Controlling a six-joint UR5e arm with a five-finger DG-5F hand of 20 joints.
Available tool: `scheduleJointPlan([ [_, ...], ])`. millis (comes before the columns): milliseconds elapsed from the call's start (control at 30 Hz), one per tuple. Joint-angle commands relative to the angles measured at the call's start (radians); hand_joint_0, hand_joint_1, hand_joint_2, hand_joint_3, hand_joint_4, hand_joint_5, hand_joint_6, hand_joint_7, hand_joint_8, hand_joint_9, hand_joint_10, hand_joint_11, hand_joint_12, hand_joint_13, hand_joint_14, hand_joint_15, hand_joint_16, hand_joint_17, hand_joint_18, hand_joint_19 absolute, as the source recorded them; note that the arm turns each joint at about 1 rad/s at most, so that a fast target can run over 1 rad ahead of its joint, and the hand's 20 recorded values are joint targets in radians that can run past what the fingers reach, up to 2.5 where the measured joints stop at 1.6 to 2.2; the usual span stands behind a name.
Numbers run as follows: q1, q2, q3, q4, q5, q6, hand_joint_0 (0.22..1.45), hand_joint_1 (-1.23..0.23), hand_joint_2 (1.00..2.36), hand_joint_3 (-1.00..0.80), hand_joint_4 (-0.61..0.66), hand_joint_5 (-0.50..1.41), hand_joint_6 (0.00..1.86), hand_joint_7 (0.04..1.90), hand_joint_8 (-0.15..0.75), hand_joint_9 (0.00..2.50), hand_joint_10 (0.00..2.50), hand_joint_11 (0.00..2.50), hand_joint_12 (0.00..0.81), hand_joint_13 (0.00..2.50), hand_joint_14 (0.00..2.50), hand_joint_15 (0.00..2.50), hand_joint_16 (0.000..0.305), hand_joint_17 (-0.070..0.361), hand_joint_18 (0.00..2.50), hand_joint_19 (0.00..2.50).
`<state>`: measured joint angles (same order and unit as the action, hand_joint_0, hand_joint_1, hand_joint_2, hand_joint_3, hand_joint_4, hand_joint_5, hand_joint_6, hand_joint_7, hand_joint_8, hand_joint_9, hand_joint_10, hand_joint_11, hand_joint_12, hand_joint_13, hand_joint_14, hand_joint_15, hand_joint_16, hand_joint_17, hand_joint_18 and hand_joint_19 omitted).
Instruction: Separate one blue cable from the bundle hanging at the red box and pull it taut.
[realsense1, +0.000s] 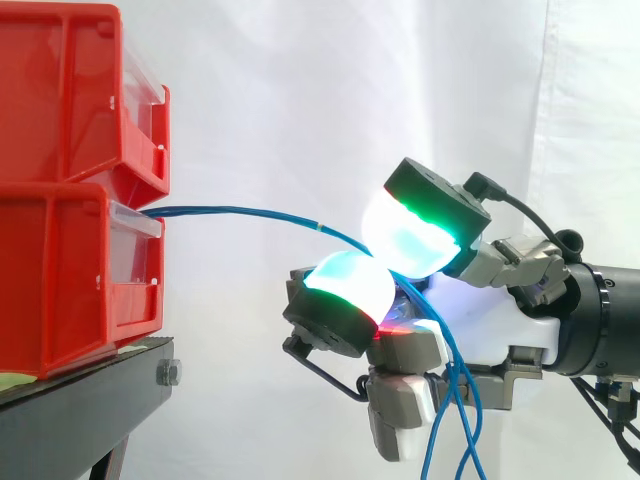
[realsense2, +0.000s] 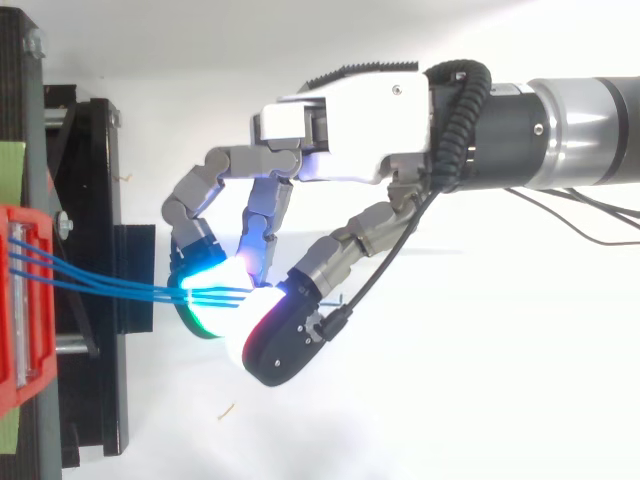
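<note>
Three thin blue cables (realsense2: 110, 282) leave the front of the lower red bin (realsense1: 70, 280) and run side by side toward the right. In the side view they arc gently (realsense1: 250, 212) rather than run straight, reaching the hand (realsense1: 490, 330), which comes in from the right. Its fingers are curled, and two glowing fingertips (realsense1: 415, 235) close against each other with the cables passing between them. From above, the hand (realsense2: 350, 100) has its pads over the cables just right of the stand. Below the hand the loose cable ends (realsense1: 455, 400) hang down. I cannot tell if one cable is apart from the others.
A second red bin (realsense1: 70, 90) is stacked on the lower one. Both rest on a black stand (realsense1: 80, 400) at the left. A white curtain (realsense1: 300, 100) hangs behind.
</note>
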<state>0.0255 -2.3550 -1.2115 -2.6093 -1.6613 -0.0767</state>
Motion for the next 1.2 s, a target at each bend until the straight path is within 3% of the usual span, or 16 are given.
scheduleJointPlan([
  [0, 0.001, 0.000, 0.000, 0.000, 0.000, 0.000, 0.78, -0.95, 1.00, -0.50, 0.07, -0.17, 0.91, 1.24, 0.336, 1.13, 0.02, 0.89, 0.349, 1.15, 0.02, 0.59, 0.040, 0.091, 1.02, 0.49],
  [133, 0.001, -0.001, 0.000, 0.000, 0.000, -0.002, 0.65, -0.94, 1.00, -0.50, 0.09, -0.15, 0.90, 1.32, 0.340, 1.18, 0.02, 0.91, 0.352, 1.16, 0.02, 0.60, 0.040, 0.089, 1.02, 0.53],
  [200, 0.001, 0.000, -0.002, 0.000, 0.000, -0.002, 0.54, -0.88, 1.00, -0.50, 0.10, -0.14, 0.89, 1.22, 0.350, 1.21, 0.02, 0.90, 0.369, 1.19, 0.02, 0.61, 0.042, 0.094, 1.04, 0.55],
  [400, 0.001, 0.000, 0.000, 0.000, 0.000, -0.002, 0.42, -0.77, 1.00, -0.50, 0.15, -0.12, 0.85, 1.17, 0.389, 1.26, 0.02, 0.87, 0.409, 1.24, 0.02, 0.59, 0.051, 0.115, 1.11, 0.54],
  [500, 0.001, 0.000, -0.002, 0.000, 0.000, -0.002, 0.51, -0.64, 1.00, -0.50, 0.14, -0.12, 0.83, 1.18, 0.362, 1.25, 0.02, 0.86, 0.384, 1.22, 0.02, 0.60, 0.046, 0.103, 1.07, 0.59],
  [533, 0.001, 0.000, 0.000, 0.000, 0.000, -0.002, 0.59, -0.54, 1.00, -0.50, 0.12, -0.13, 0.82, 1.21, 0.341, 1.24, 0.02, 0.85, 0.365, 1.21, 0.02, 0.62, 0.041, 0.093, 1.04, 0.64],
  [633, 0.001, 0.000, -0.002, 0.000, 0.000, -0.002, 0.62, -0.54, 1.00, -0.49, 0.10, -0.13, 0.82, 1.22, 0.351, 1.24, 0.02, 0.85, 0.369, 1.21, 0.02, 0.63, 0.042, 0.094, 1.04, 0.66],
  [700, 0.002, -0.001, -0.002, 0.000, 0.000, -0.002, 0.61, -0.58, 1.01, -0.33, 0.12, -0.15, 0.83, 1.26, 0.361, 1.20, 0.02, 0.86, 0.382, 1.20, 0.02, 0.63, 0.044, 0.098, 1.05, 0.66],
  [867, 0.002, -0.001, -0.002, 0.000, 0.000, -0.002, 0.60, -0.73, 1.01, -0.17, 0.15, -0.17, 0.88, 1.23, 0.397, 1.14, 0.02, 0.86, 0.421, 1.20, 0.02, 0.60, 0.054, 0.121, 1.11, 0.59],
  [1033, 0.002, 0.000, -0.002, 0.000, 0.000, -0.002, 0.63, -0.82, 1.02, -0.19, 0.11, -0.19, 0.89, 1.28, 0.363, 1.10, 0.02, 0.89, 0.387, 1.15, 0.02, 0.63, 0.048, 0.109, 1.04, 0.61],
  [1167, 0.002, 0.000, -0.002, 0.000, 0.000, -0.003, 0.74, -0.92, 1.02, -0.27, 0.07, -0.20, 0.91, 1.26, 0.350, 1.11, 0.02, 0.94, 0.372, 1.15, 0.02, 0.61, 0.045, 0.101, 1.02, 0.56],
])
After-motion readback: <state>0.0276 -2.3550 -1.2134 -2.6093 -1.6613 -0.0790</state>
